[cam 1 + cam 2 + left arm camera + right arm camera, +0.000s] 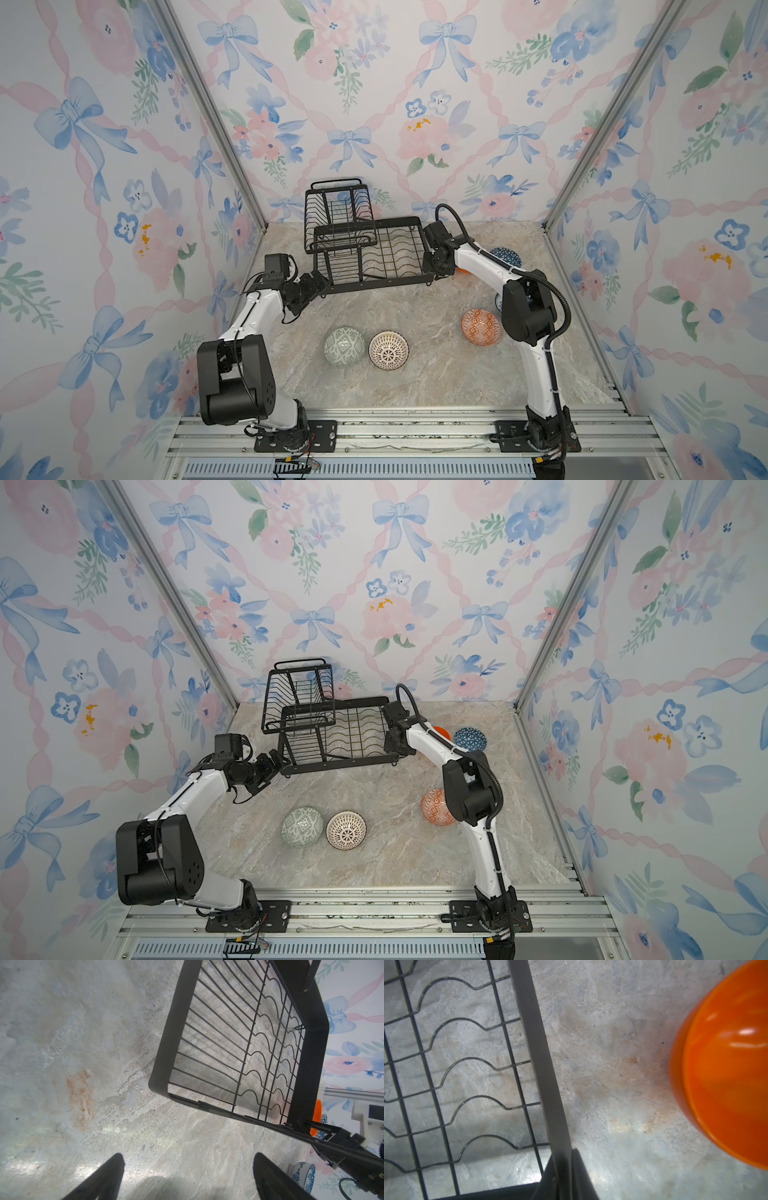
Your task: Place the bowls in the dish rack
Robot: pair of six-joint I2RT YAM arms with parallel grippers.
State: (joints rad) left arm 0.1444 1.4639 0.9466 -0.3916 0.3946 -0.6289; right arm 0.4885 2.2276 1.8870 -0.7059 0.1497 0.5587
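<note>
The black wire dish rack (374, 286) (340, 766) stands at the back of the table with no bowl in it. My right gripper (432, 270) (392, 752) (564, 1153) is shut on the rim (537, 1064) of its right end. My left gripper (313, 291) (274, 771) (189, 1156) is open beside the rack's front left corner (166, 1043), holding nothing. A plain orange bowl (726, 1076) (441, 732) and a blue geometric bowl (506, 256) sit right of the rack. Grey-green (344, 346), brown lattice (388, 350) and orange patterned (481, 327) bowls lie in front.
A blue-and-white floral bowl (302, 1174) (498, 302) is mostly hidden behind my right arm in both top views. Wallpapered walls close in the back and both sides. An aluminium rail (415, 419) runs along the front edge.
</note>
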